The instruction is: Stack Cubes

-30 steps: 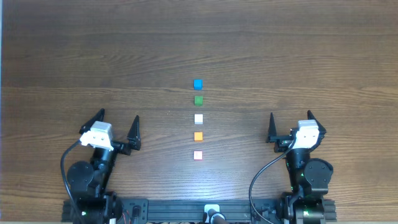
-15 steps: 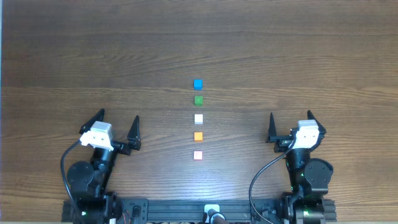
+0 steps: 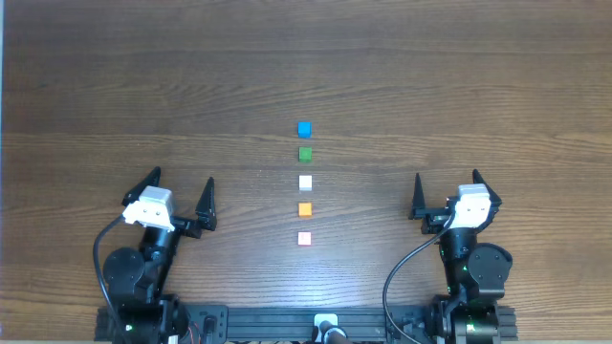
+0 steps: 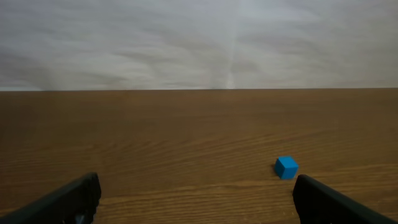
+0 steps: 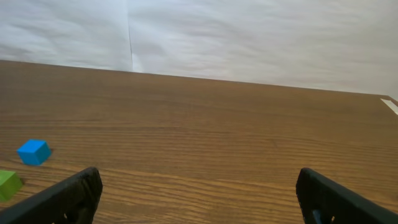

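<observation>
From above, five cubes lie in a single file up the middle of the table (image 3: 459, 76), each apart from the next: the blue cube (image 3: 304, 129) farthest from the arm bases, then the green cube (image 3: 305, 154), the white cube (image 3: 305, 182), the orange cube (image 3: 305, 208) and the pink cube (image 3: 304, 238) nearest. The left gripper (image 3: 182, 179) and the right gripper (image 3: 447, 177) sit well to either side of the row, both with fingers spread wide and holding nothing. In the left wrist view the blue cube (image 4: 286, 167) rests on bare wood ahead, off toward one finger. In the right wrist view the blue cube (image 5: 33, 152) and part of the green cube (image 5: 7, 184) sit far off to one side. No cube is stacked, so the task looks to be at its very start. The next move calls for one arm to swing inward, centre its wide jaws over one cube, descend and close squarely on it.
</observation>
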